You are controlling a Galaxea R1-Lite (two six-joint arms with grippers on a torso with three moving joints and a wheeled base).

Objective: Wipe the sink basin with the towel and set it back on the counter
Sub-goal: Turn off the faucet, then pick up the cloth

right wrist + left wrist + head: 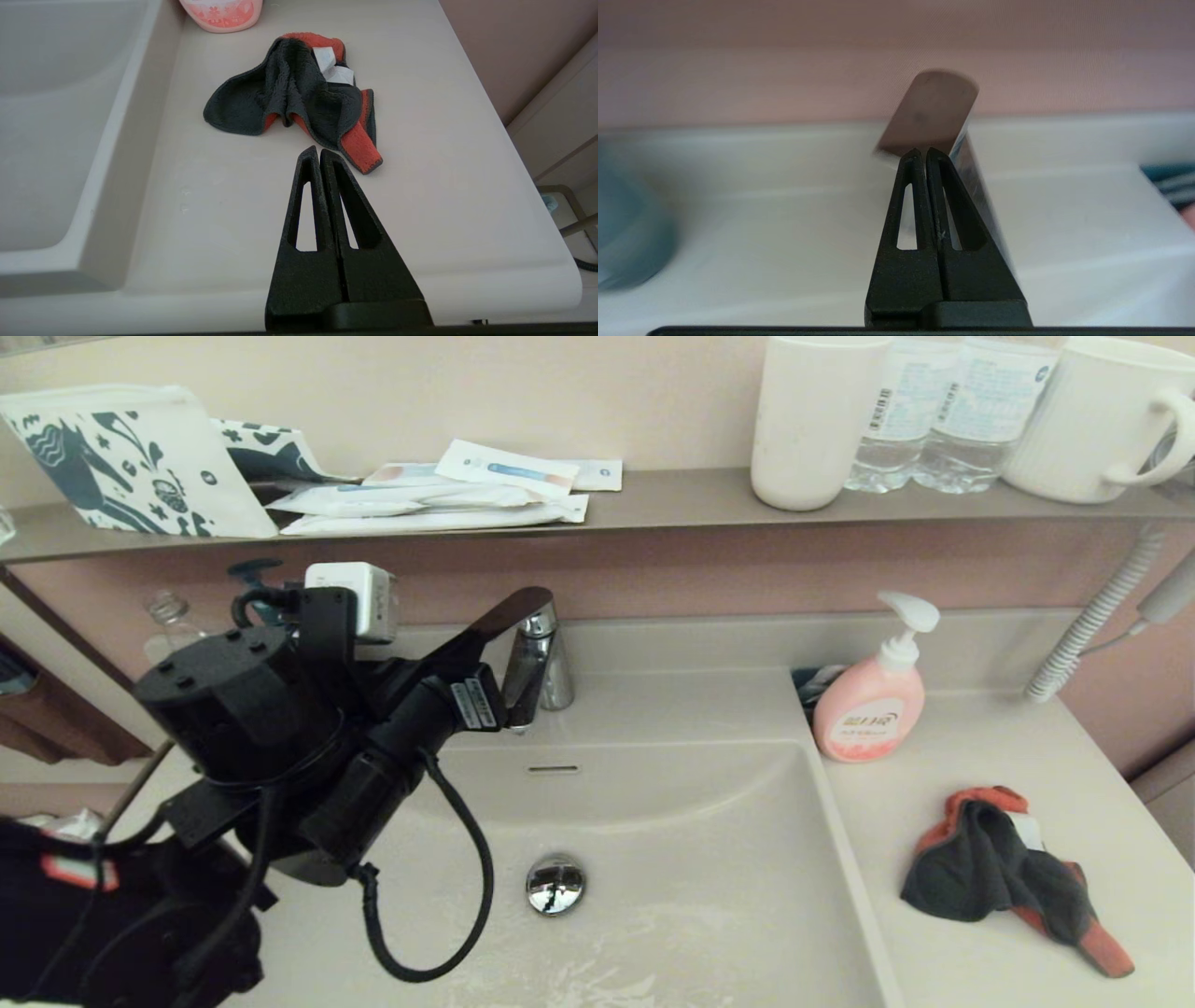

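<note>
Left gripper (pixel 921 151): fingers pressed together, holding nothing, tips right at the lower edge of the faucet handle (pixel 931 116); whether they touch it I cannot tell
Left arm (pixel 280 728): raised over the left side of the sink basin (pixel 672 896), wrist angled up and back toward the faucet (pixel 537 663), black cable looping down below it
Right gripper (pixel 320 151): fingers closed flat against each other, empty, hovering above the counter (pixel 224 210) with its tips just short of the towel's orange-red edge
Right arm: not seen from the head camera; its wrist camera looks along the counter toward the back
Towel (pixel 1013 873): lying crumpled on the counter right of the basin, dark grey side mostly up, orange-red edging and a white label showing, free of both grippers
Soap bottle (pixel 873 705): pink pump bottle on the counter behind the towel, near the basin's back right corner
Basin: chrome drain plug (pixel 555 884) in the floor, slim overflow slot (pixel 553 769) on the back wall, wet streaks toward the front
Shelf (pixel 653 504): above the faucet, bearing a white cup, water bottles, a mug and flat packets
</note>
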